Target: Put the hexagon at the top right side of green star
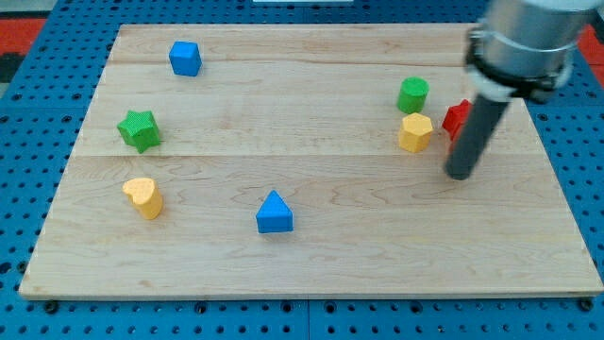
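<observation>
The yellow hexagon [415, 132] sits at the view's right on the wooden board [311, 255], just below a green cylinder [412, 95]. The green star [140, 129] is far off at the view's left. My tip [460, 175] is down on the board, a little right of and below the hexagon, not touching it. The rod partly hides a red block [457, 118] to the hexagon's right.
A blue cube [185, 58] lies near the view's top left. A yellow heart-shaped block [142, 196] sits below the green star. A blue triangle [274, 212] lies at the lower middle. Blue pegboard [28, 189] surrounds the board.
</observation>
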Controlling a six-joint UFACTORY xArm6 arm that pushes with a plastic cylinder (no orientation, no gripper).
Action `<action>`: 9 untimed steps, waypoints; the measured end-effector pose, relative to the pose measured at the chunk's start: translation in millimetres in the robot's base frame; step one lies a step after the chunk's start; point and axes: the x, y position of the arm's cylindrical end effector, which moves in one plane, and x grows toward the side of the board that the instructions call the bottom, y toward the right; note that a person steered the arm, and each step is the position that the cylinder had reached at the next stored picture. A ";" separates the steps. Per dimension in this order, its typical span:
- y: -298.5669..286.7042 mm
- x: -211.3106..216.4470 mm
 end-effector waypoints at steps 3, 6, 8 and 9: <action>-68.9 -55.0; -118.9 -63.9; -86.8 -79.6; -102.2 -105.4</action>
